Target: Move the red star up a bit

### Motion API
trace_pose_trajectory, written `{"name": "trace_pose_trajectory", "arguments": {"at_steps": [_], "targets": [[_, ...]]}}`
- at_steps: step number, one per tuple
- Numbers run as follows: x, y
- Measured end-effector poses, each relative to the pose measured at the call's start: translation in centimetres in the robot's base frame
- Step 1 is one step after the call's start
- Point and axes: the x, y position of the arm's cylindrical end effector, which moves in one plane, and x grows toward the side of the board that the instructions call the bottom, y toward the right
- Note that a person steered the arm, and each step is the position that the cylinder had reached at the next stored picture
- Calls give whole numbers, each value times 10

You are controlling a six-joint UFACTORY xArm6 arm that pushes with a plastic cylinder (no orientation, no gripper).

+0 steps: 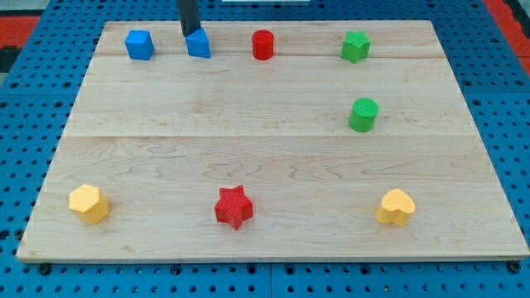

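The red star [233, 207] lies near the view's bottom, a little left of centre, on the wooden board [248, 124]. My tip [190, 36] is far from it, at the view's top, touching the top left of a blue block [199, 43]. The rod comes down from the view's top edge.
A blue cube [139, 45] sits at the top left, a red cylinder [262, 45] at top centre, a green block [355, 46] at top right, a green cylinder [363, 114] below it. Yellow blocks lie at bottom left [89, 204] and bottom right [396, 207].
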Motion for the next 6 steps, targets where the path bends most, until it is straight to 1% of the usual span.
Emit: {"name": "trace_pose_trajectory", "arguments": {"at_steps": [1, 2, 3, 4, 5, 6], "targets": [[11, -17], [87, -34], [177, -22], [252, -7], [314, -4], [356, -10]]}}
